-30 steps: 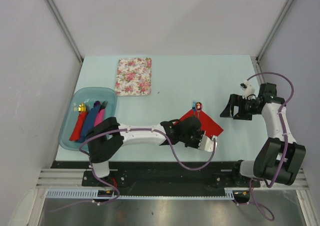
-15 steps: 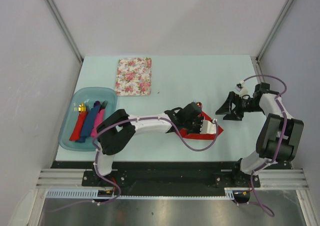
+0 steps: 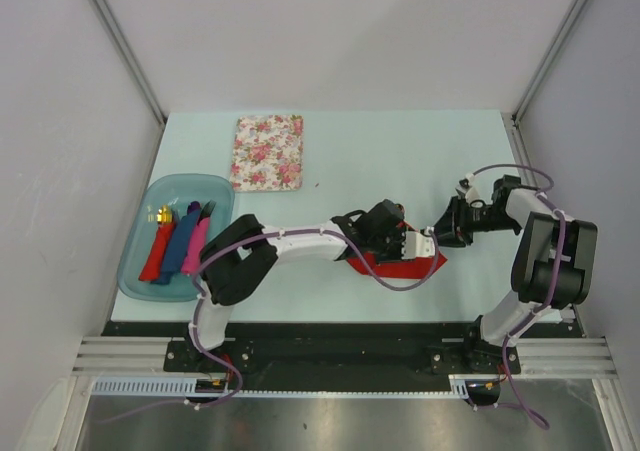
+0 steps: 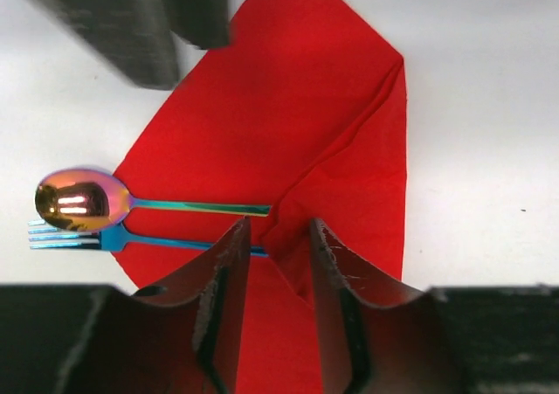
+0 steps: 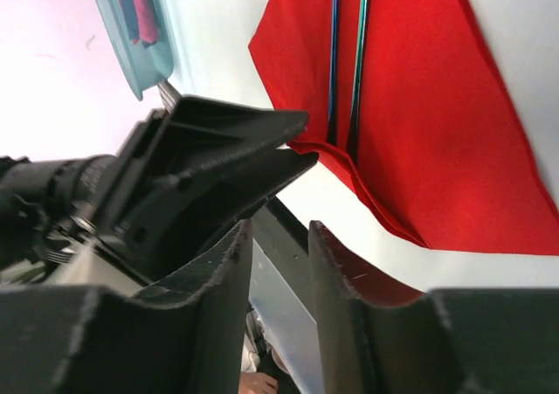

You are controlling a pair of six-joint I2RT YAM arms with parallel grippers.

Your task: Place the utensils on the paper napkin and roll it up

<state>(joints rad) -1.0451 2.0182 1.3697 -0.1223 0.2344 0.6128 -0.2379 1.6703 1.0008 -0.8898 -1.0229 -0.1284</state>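
The red paper napkin [image 4: 288, 106] lies flat on the table with its front flap folded over. The spoon [image 4: 74, 200], with a shiny red-gold head, and the blue fork [image 4: 65, 237] lie side by side on it. Their heads stick out past the back edge and their handles run under the fold. My left gripper [image 4: 279, 228] hovers open right over the fold's edge, gripping nothing. My right gripper [image 5: 278, 230] is open with a narrow gap and nothing in it. It hovers at the napkin's right corner [image 3: 432, 261], facing the left gripper.
A teal bin [image 3: 180, 177] at the left holds red, blue and pink rolled napkins. A floral cloth [image 3: 267, 151] lies at the back left. The left arm's cable loops over the napkin's near edge [image 3: 385, 283].
The left gripper has opened and let go of the napkin fold after carrying it over the handles. The right gripper has moved left to the napkin and narrowed its jaws.
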